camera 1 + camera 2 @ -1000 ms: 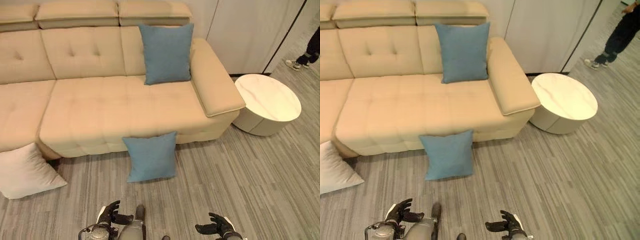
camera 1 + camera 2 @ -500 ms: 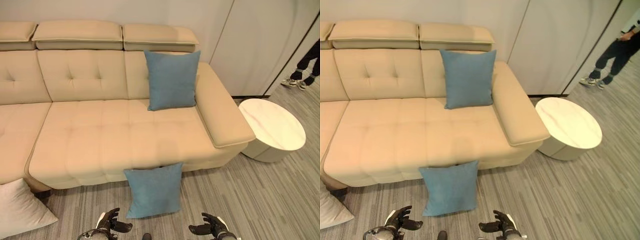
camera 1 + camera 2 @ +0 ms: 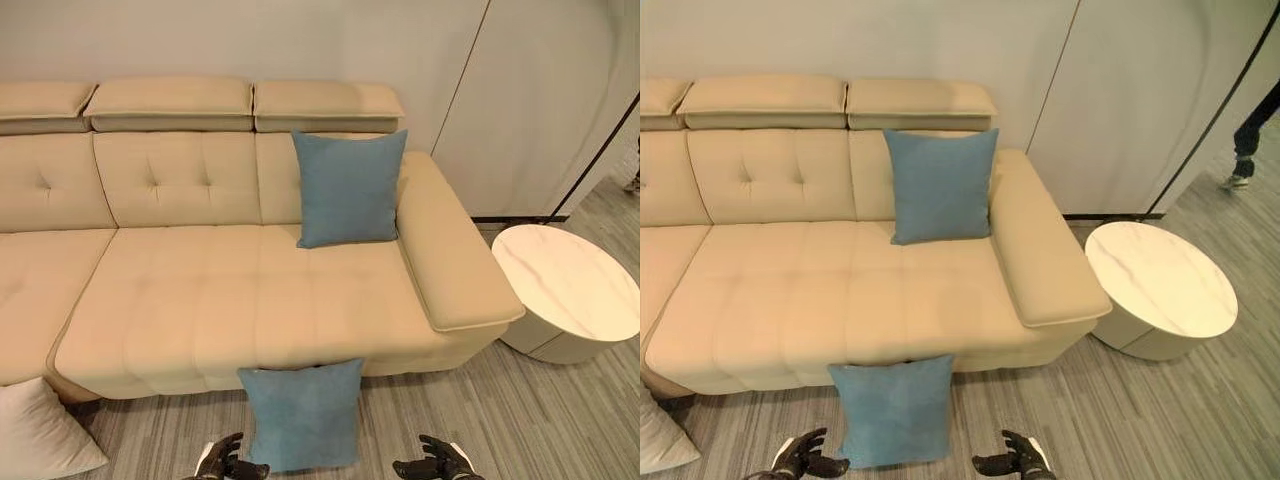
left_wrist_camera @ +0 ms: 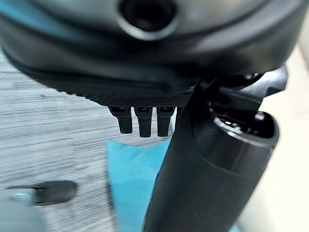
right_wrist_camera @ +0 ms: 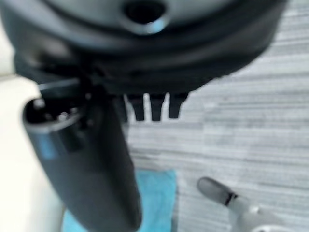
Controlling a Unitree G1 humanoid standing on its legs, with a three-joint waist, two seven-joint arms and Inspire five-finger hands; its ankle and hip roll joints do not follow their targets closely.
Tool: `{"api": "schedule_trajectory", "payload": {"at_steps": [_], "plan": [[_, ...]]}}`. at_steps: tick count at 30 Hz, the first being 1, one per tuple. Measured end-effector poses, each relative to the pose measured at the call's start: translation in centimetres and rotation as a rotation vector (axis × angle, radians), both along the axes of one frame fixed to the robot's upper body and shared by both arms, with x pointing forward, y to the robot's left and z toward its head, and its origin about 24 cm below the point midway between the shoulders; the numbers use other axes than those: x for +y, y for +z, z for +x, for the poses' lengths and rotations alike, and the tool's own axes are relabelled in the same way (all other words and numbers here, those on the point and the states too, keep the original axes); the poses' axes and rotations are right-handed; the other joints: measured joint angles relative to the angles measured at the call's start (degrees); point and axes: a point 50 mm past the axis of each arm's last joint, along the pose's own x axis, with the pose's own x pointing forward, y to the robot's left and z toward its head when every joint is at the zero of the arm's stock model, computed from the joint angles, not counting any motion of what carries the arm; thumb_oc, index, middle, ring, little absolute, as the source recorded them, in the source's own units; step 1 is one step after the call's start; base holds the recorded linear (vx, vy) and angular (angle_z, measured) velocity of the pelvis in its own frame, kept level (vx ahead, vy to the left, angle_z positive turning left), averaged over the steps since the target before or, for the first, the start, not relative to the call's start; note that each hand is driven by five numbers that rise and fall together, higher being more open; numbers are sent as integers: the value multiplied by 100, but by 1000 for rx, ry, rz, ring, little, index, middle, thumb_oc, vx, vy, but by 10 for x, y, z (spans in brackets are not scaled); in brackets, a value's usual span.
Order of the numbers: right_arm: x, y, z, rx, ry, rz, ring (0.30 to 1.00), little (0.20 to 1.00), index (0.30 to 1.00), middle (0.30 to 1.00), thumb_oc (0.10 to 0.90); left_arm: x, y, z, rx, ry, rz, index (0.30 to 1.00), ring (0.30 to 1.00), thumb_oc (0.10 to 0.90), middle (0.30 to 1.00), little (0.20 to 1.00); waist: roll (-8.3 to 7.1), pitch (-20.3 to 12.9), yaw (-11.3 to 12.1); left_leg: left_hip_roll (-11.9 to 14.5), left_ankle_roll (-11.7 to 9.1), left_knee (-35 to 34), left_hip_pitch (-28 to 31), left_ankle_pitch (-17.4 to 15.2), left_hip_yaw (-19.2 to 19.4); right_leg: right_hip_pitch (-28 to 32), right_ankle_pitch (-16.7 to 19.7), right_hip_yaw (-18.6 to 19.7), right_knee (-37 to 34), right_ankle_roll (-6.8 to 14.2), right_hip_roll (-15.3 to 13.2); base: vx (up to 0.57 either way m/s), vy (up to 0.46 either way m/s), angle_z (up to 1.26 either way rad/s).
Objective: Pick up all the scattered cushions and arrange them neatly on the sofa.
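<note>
One blue cushion [image 3: 348,188] leans upright against the sofa [image 3: 240,300] backrest by the armrest, a second blue cushion [image 3: 300,415] stands on the floor against the sofa front between the spread, empty left hand [image 3: 226,462] and right hand [image 3: 436,462], and a white cushion [image 3: 35,445] lies on the floor at the left

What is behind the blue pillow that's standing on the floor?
Behind the blue cushion on the floor is the front of the beige sofa; the cushion leans against it. The strip of sofa base and floor right behind the cushion is covered, so anything there cannot be seen.
</note>
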Motion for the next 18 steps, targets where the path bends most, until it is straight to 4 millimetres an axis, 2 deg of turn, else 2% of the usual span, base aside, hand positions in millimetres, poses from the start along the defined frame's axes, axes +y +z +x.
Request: {"api": "schedule_trajectory", "payload": {"at_steps": [3, 4, 5, 7, 8, 10, 11, 12, 13, 14, 17, 18], "plan": [[0, 3, 10, -32, -13, -7, 900, 900, 900, 900, 800, 0, 7, 23, -62, 21, -5, 900, 900, 800, 900, 900, -45, 74, -3, -28, -51, 314, -598, -37, -136, -435, 47, -101, 67, -21, -29, -249, -10, 28], [-2, 12, 36, -101, -27, -14, 900, 900, 900, 900, 800, -1, 19, 52, -146, 36, -5, 900, 900, 800, 900, 900, -11, 399, -2, -53, -57, 558, -1108, -38, -185, -901, 129, -172, 197, -45, -44, -520, 33, 30], [-3, 19, 51, -148, -38, -22, 900, 900, 900, 900, 800, -2, 25, 66, -186, 47, -9, 900, 900, 800, 900, 900, -55, 524, -14, -66, -58, 827, -1509, -37, -212, -1263, 140, -192, 426, -45, -88, -392, 37, 23], [-4, 33, 80, -227, -47, -28, 900, 900, 900, 900, 800, -4, 36, 86, -256, 71, -22, 900, 900, 800, 900, 900, 40, 889, -74, -81, -88, 1064, -1912, -65, -240, -1640, 152, -264, 661, -55, -134, -211, 28, 13], [-4, 47, 104, -303, -64, -30, 900, 900, 900, 900, 800, -5, 45, 102, -312, 96, -31, 900, 900, 800, 900, 900, 129, 1130, -123, -93, -64, 1075, -2334, -47, -250, -2124, 122, -295, 848, -29, -165, -257, 58, 15], [1, 61, 127, -379, -65, -21, 900, 900, 900, 900, 800, -4, 55, 115, -366, 120, -29, 900, 900, 800, 900, 900, 130, 1308, -116, -155, -83, 1107, -2772, 90, -208, -2594, 221, -248, 1001, -6, -219, -261, 69, -5], [5, 84, 157, -484, -56, -28, 900, 900, 900, 900, 800, 0, 70, 134, -447, 116, -7, 900, 900, 800, 900, 900, 70, 1360, -106, -184, -66, 1347, -3507, 55, -91, -3417, 205, -138, 1226, 52, -282, -243, 65, -21], [5, 101, 175, -554, -65, -27, 900, 900, 900, 900, 800, 3, 82, 148, -494, 114, 11, 900, 900, 800, 900, 900, 91, 1472, -109, -147, -20, 1389, -3931, 154, -49, -3827, 238, -143, 1300, 97, -303, -192, 49, -20], [6, 109, 182, -584, -65, -28, 900, 900, 900, 900, 800, 4, 86, 152, -508, 115, 14, 900, 900, 800, 900, 900, 104, 1533, -118, -150, -20, 1379, -4049, 191, -41, -3947, 246, -146, 1299, 106, -310, -176, 22, 1], [7, 150, 218, -722, -78, -32, 900, 900, 900, 900, 800, 3, 113, 181, -604, 129, 11, 900, 900, 800, 900, 900, 139, 1845, -146, -195, -25, 1505, -4606, 364, 24, -4471, 512, -136, 1356, 69, -380, -51, -30, 2], [9, 191, 244, -856, -103, -43, 900, 900, 900, 900, 800, -3, 149, 213, -725, 135, 1, 900, 900, 800, 900, 900, 195, 2069, -135, -221, -32, 1517, -5038, 412, 6, -4854, 609, -143, 1337, -45, -407, -37, -23, 9], [10, 216, 258, -939, -124, -41, 900, 900, 900, 900, 800, -3, 175, 231, -816, 134, 1, 900, 900, 800, 900, 900, 189, 2086, -135, -222, -27, 1502, -5344, 447, 1, -5191, 611, -144, 1394, -47, -415, -47, -16, 12]]}}
